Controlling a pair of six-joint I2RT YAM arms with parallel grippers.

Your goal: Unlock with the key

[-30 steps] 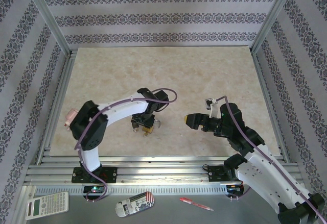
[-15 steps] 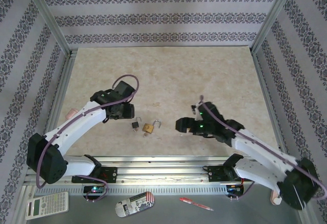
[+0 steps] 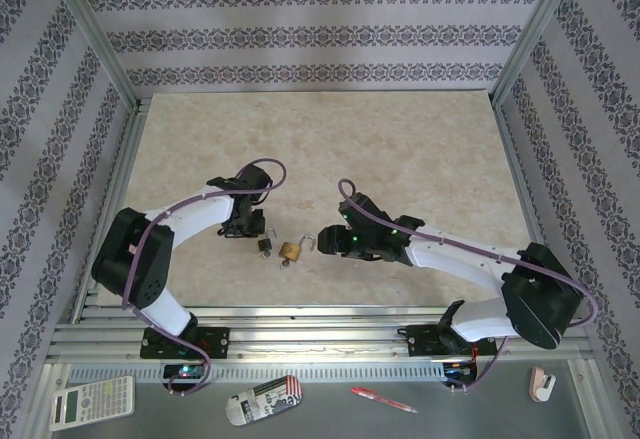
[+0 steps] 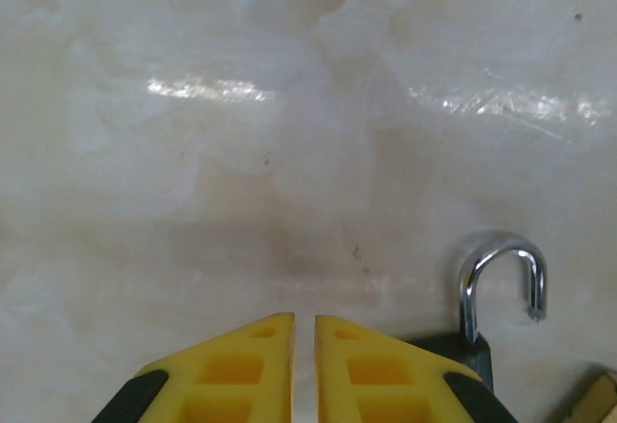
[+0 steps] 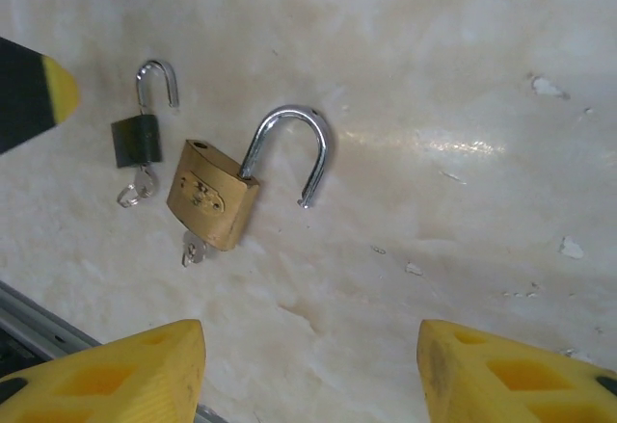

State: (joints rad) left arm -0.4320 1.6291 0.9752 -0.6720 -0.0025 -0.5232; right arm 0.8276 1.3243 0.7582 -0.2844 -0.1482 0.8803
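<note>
A brass padlock [image 5: 212, 192] lies on the marble table with its silver shackle [image 5: 289, 148] swung open. A tiny silvery key [image 5: 193, 248] sticks out of its bottom. Just left of it lies a small black padlock [image 5: 135, 139], shackle also open, with a second small key [image 5: 135, 190] at its base. My right gripper [image 5: 308, 331] is open and empty, a short way off the brass padlock [image 3: 292, 251]. My left gripper [image 4: 304, 322] is shut on nothing, its tip just up-left of the black padlock [image 4: 453, 346].
The table's near metal rail [image 5: 39, 322] runs close below the padlocks. The left gripper's fingertip [image 5: 34, 95] pokes in beside the black padlock. A calculator [image 3: 92, 401], a can [image 3: 264, 400] and a pen [image 3: 383, 399] lie off the table in front.
The left gripper's jaws have closed and it has shifted away from the black padlock. The right gripper has moved left toward the brass padlock, its jaws narrowing a little. The padlocks have not moved.
</note>
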